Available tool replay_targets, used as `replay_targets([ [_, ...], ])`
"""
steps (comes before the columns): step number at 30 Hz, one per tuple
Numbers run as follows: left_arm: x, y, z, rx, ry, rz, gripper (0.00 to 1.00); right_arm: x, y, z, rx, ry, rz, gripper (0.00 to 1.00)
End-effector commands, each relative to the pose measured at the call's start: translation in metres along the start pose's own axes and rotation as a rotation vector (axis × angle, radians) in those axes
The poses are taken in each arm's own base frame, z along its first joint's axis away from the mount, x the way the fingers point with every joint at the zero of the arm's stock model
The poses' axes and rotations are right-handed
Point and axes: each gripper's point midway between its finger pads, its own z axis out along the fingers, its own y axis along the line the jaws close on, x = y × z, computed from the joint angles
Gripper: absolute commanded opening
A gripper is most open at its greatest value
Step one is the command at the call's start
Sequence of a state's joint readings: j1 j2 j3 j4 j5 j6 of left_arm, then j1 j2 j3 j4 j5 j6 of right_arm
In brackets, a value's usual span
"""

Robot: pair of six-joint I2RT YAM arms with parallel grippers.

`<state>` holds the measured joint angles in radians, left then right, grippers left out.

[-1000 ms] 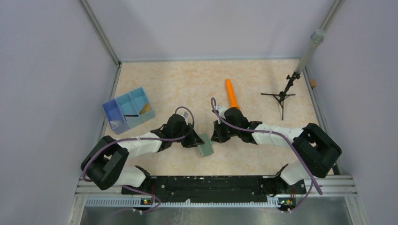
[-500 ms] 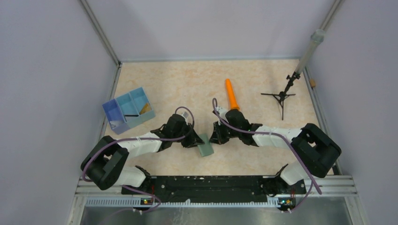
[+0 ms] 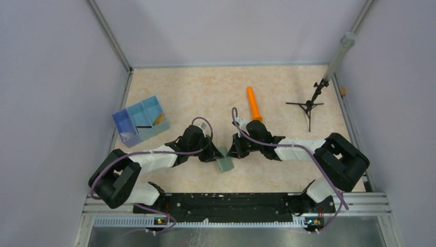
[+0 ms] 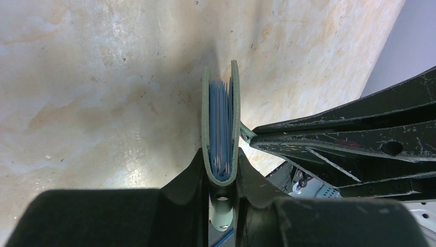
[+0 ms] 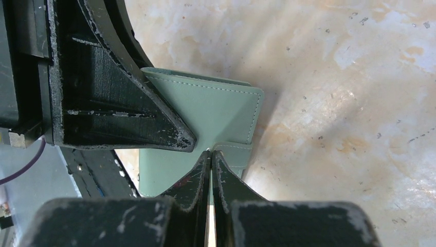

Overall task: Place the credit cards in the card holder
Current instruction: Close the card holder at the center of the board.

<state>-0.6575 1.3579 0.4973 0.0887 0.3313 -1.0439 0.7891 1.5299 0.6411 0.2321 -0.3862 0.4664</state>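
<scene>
Left wrist cam: L gripper [image 4: 221, 159] clamped on card holder [image 4: 220, 118] at its fold; holder edge-up, mid table [image 3: 205, 92], btwn arms. R gripper [image 5: 211, 156] closed tight, tips against holder's tab.

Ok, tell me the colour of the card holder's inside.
Pale blue. The left wrist view shows it best, looking edge-on into the card holder.

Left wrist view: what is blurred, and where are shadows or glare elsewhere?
Left wrist: left gripper's base blurred, flat grey-green folding wallet sharp, dark shadow beyond it; right wrist: right gripper's base blurred, glare on beige marbled table; top: even, sharp.
</scene>
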Motion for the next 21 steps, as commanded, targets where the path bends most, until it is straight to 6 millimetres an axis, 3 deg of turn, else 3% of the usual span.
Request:
replay_targets([
  [1,-0.0073,-0.0065,0.0020,0.008,-0.023,0.025,0.00,-0.0086,0.0086,0.0033,-0.043,-0.036,-0.016,0.00],
  [21,-0.0073,-0.0073,0.0026,0.010,-0.020,0.024,0.00,-0.0023,0.0131,0.0087,-0.072,-0.009,-0.020,0.00],
])
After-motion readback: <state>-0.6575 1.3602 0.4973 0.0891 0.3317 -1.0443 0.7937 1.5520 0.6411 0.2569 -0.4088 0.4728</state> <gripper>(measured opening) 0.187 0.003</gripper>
